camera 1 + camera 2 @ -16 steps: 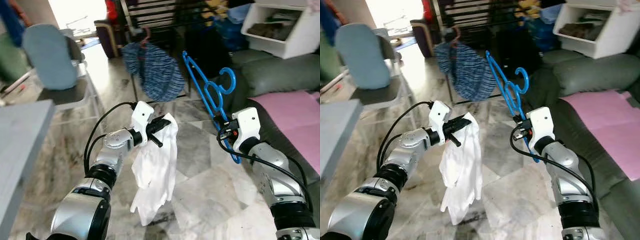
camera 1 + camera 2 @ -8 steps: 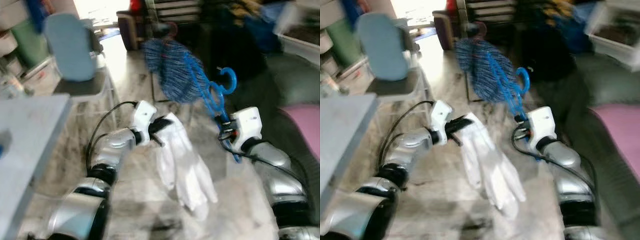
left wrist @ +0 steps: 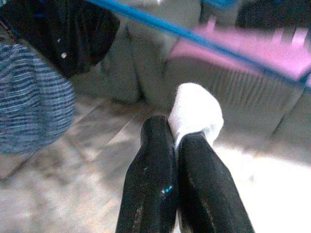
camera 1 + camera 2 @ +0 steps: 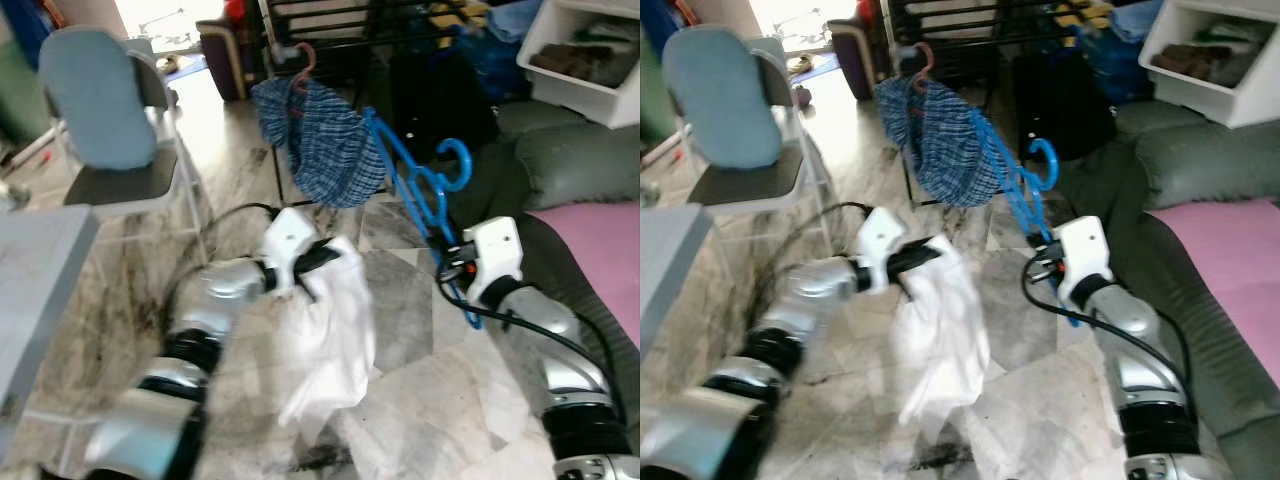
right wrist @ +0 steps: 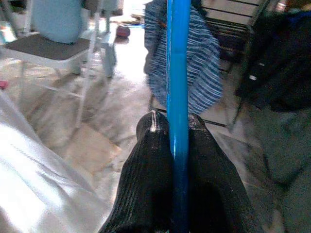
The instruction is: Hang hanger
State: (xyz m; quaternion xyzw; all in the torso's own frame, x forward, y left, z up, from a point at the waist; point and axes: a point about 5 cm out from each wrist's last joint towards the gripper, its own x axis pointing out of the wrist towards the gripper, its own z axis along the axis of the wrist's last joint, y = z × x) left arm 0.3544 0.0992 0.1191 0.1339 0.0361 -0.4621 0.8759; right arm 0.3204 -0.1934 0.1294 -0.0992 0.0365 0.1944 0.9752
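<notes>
My right gripper (image 4: 447, 262) is shut on the lower bar of a blue plastic hanger (image 4: 420, 190), which stands tilted with its hook (image 4: 455, 160) up and to the right. In the right wrist view the blue bar (image 5: 177, 97) runs straight between the two black fingers (image 5: 150, 160). At centre left my left gripper (image 4: 322, 258) is shut on a white garment (image 4: 325, 345) that hangs down from it, blurred. A fold of white cloth (image 3: 194, 111) is pinched between the left fingers (image 3: 150, 179). Behind stands a dark drying rack (image 4: 330, 20) with a blue striped garment (image 4: 320, 140) hanging from a pink hanger (image 4: 297, 68).
A blue-backed chair (image 4: 100, 120) stands at the left and a grey table corner (image 4: 40, 270) lies nearer. On the right is a grey-green sofa (image 4: 570, 165) with a pink cover (image 4: 600, 235). A white bin (image 4: 580, 60) sits above the sofa. Marble floor (image 4: 440, 400) lies below.
The camera has swung back right, shifting the scene. The white garment, flung out to the right half a second ago, hangs closer under my left gripper. Both grips are unchanged.
</notes>
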